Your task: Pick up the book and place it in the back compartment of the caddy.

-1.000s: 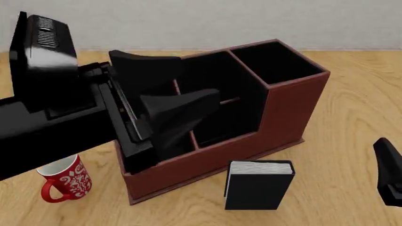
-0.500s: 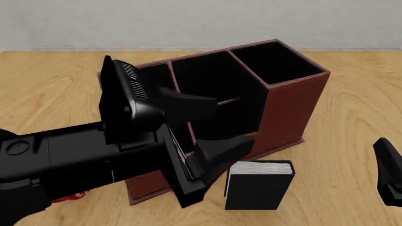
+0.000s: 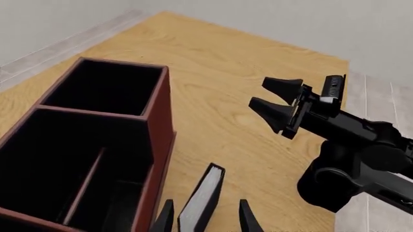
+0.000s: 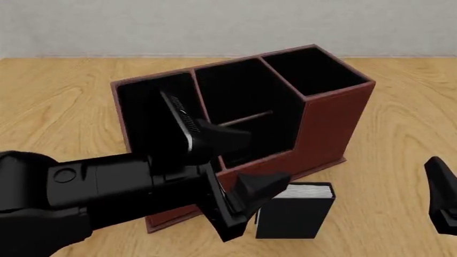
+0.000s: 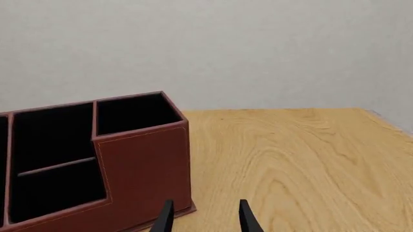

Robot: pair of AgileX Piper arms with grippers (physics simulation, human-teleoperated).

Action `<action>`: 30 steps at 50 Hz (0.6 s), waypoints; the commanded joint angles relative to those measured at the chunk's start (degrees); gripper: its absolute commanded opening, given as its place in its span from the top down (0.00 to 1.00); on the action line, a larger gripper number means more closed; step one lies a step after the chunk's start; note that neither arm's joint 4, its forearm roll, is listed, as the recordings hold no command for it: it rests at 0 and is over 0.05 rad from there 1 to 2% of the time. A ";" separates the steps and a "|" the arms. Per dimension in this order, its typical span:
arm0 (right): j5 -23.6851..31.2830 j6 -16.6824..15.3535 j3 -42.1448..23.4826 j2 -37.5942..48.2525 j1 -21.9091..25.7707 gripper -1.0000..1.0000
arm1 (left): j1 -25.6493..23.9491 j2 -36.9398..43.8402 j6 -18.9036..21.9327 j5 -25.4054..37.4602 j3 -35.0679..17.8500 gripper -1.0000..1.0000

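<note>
While the book (image 4: 294, 211) stands upright near the bench's (image 4: 400, 160) front edge, beside the caddy (image 4: 325, 118):
Left hand (image 3: 202, 218): spread wide, straddling the book.
Right hand (image 5: 202, 217): open, empty.

Your left arm (image 4: 85, 193) is glossy black throughout: a thick rounded link with a small circular cap, a boxy wrist module with a ribbed grille, and a left end effector (image 4: 243, 171) with wedge-shaped black fingers. Your right end effector (image 3: 279, 102) matches, matte black with pointed fingertips.

Left gripper (image 4: 246, 174) now astride book (image 4: 296, 214).
</note>
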 commanded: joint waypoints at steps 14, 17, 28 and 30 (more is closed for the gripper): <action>-0.13 -0.09 0.08 0.00 0.01 0.00 | 0.88 2.14 -0.42 0.66 0.20 0.00; -0.06 -0.08 0.02 0.00 0.01 0.00 | 0.70 3.00 -0.24 0.63 0.16 0.00; -0.11 -0.13 0.04 0.00 0.01 0.00 | 0.99 5.18 -1.18 0.47 0.05 0.00; -0.13 -0.01 0.14 0.00 0.00 0.00 | 0.99 5.26 -1.25 0.83 -0.17 0.00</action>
